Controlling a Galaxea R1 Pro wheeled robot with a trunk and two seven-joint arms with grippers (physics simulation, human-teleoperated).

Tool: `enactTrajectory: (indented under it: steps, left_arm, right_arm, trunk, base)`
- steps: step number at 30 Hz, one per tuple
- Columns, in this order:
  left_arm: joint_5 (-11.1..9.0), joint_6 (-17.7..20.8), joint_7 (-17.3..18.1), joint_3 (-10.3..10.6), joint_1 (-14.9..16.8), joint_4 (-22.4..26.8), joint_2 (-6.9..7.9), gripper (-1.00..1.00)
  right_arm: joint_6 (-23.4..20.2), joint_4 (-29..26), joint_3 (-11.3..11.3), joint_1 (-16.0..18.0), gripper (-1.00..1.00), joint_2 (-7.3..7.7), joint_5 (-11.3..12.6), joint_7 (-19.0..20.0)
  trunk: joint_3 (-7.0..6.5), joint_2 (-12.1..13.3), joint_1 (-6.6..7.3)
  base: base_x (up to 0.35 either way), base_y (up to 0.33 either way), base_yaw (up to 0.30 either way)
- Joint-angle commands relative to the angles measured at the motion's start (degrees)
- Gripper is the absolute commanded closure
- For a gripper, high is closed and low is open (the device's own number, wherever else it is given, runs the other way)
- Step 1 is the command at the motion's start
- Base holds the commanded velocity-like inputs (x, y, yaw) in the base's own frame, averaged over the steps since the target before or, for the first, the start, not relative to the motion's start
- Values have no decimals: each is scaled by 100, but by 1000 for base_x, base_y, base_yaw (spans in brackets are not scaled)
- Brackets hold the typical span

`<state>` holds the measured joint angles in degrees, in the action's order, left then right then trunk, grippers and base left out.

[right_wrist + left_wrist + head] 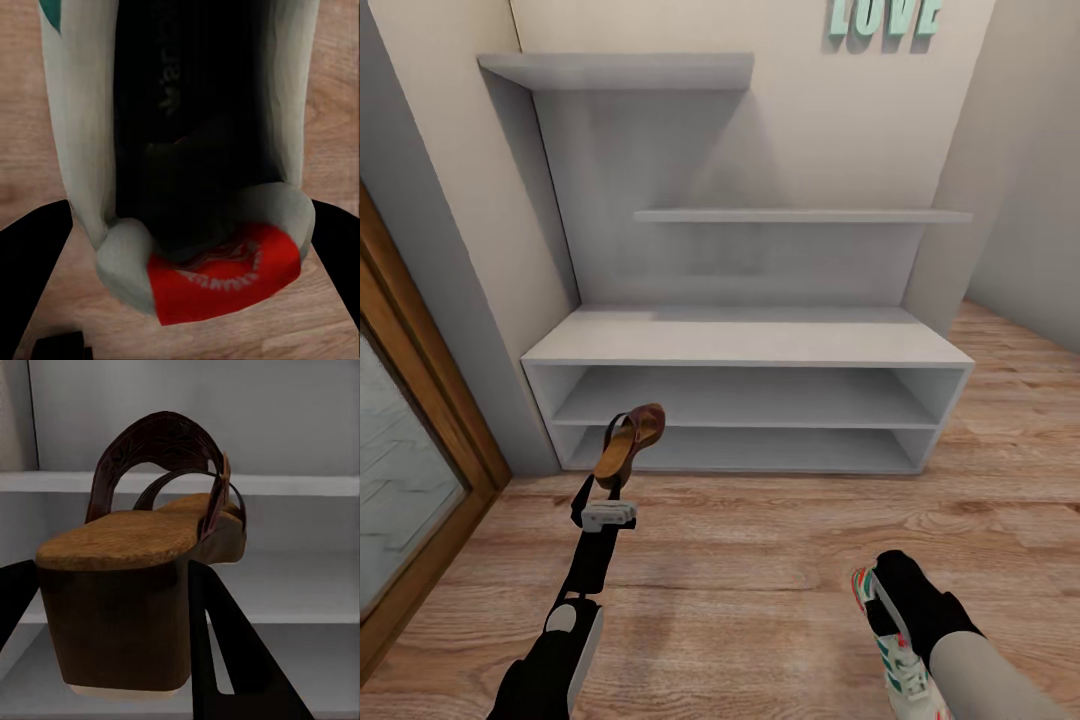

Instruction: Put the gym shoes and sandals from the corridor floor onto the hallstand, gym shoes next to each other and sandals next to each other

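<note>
A brown sandal point(632, 438) hangs heel-down in front of the left end of the hallstand point(750, 335), level with its two low open shelves. My left gripper point(615, 485) is shut on the sandal's heel. In the left wrist view the sandal point(142, 540) looms close, with a black finger point(225, 652) against its heel block. Low at the right, my right gripper point(895, 615) is shut on a white gym shoe point(900, 675) over the corridor floor point(760, 560). The right wrist view shows the gym shoe's point(217, 277) red heel patch between dark fingers point(34, 262).
A wood-framed glass door point(420, 400) runs along the left wall. Two stepped wall shelves point(800, 215) rise above the hallstand's flat top. Teal letters point(885, 15) hang on the back wall. Open wood floor lies between me and the rack.
</note>
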<state>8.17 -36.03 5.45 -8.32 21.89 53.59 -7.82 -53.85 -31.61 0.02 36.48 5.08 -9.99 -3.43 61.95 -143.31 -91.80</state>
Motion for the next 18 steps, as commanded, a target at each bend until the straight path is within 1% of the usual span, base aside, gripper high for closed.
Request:
enactTrajectory:
  steps: [1,2,4,5,6,9,10,12,14,18]
  left_arm:
    - [0,0,0,0,0,0,0,100]
    - [0,2,0,2,0,1,0,100]
    - [0,4,0,5,0,0,0,100]
    - [0,6,0,11,0,-8,0,100]
    - [2,6,0,13,0,-14,0,100]
    - [4,7,0,8,0,-29,0,100]
    - [5,8,0,3,0,-46,0,100]
    - [8,10,0,9,0,-76,0,100]
    - [9,13,0,19,0,-224,0,100]
    - [9,13,0,28,0,-463,0,100]
  right_arm:
    - [-5,-2,1,0,100,1,-40,6]
    - [-85,-26,-9,5,100,1,182,159]
    - [-141,-38,-19,6,100,3,378,263]
    - [-176,-42,-26,7,100,9,540,330]
    - [-189,-41,-30,7,100,13,598,354]
    - [-214,-40,-38,8,100,23,712,404]
    - [-229,-1,-41,8,100,30,783,437]
    - [-233,56,-40,8,100,29,802,451]
    - [-236,117,-40,8,100,29,820,462]
    - [-233,166,-38,8,100,28,833,476]
  trunk:
    - [0,0,0]
    - [0,0,0]
    - [0,0,0]
    - [0,0,0]
    - [0,0,0]
    - [0,0,0]
    - [0,0,0]
    - [0,0,0]
    - [0,0,0]
    - [0,0,0]
  base:
    - [0,0,0]
    - [0,0,0]
    - [0,0,0]
    - [0,0,0]
    - [0,0,0]
    - [0,0,0]
    - [0,0,0]
    - [0,0,0]
    - [60,0,0]
    - [132,0,0]
